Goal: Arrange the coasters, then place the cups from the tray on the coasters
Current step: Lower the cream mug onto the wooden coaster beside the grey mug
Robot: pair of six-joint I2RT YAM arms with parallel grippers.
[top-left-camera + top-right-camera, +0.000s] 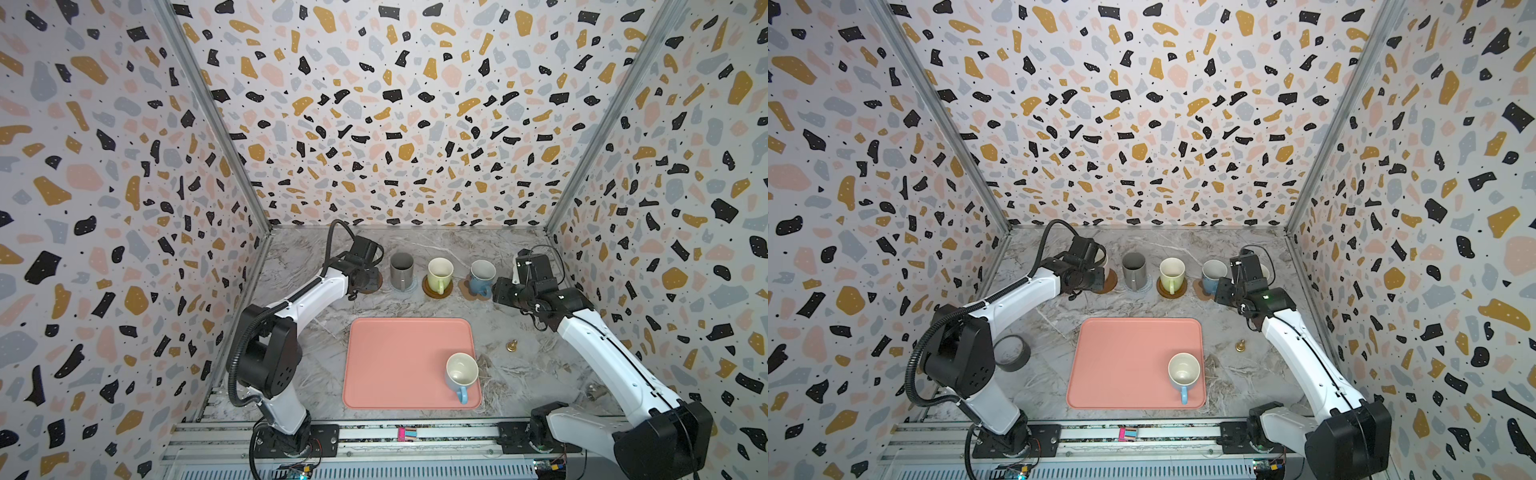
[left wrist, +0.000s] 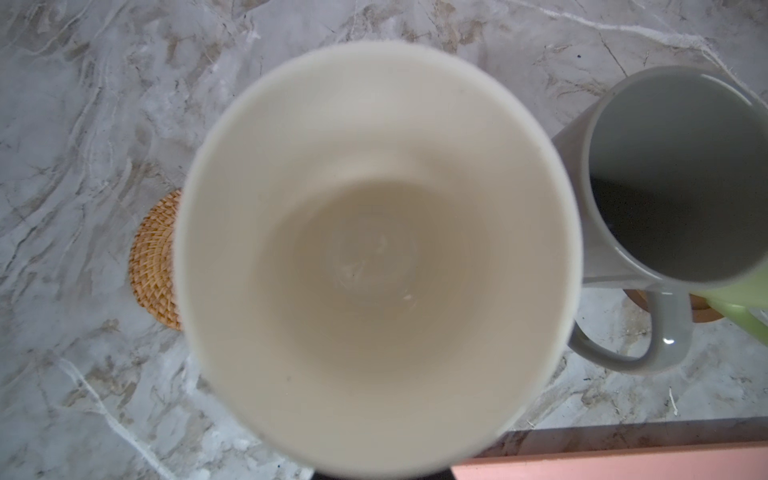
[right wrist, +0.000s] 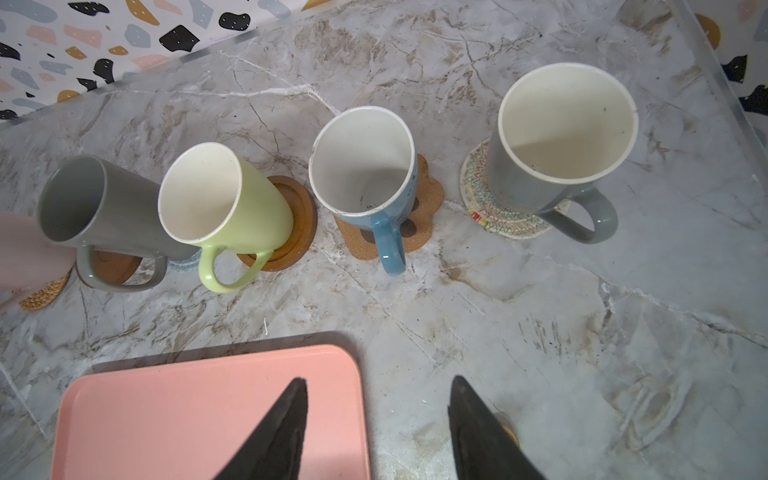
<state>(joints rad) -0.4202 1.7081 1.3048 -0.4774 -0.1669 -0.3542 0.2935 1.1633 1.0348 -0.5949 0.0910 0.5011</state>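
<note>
While tray [image 1: 395, 361] holds one empty blue cup [image 1: 461, 374], left hand [image 1: 368, 279] grips pink cup [image 2: 374, 249]; right hand [image 3: 379, 380] spread, empty.

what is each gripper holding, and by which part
Left gripper grips the pale pink mug over the tan woven coaster; the grip spot is hidden. Right gripper is open, holding nothing.

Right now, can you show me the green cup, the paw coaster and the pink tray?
green cup [image 3: 262, 216]: right wrist view, on its outer side wall.
paw coaster [image 3: 429, 196]: right wrist view, on a bare lobe at its edge.
pink tray [image 1: 399, 361]: in a top view, on its bare floor.
</note>
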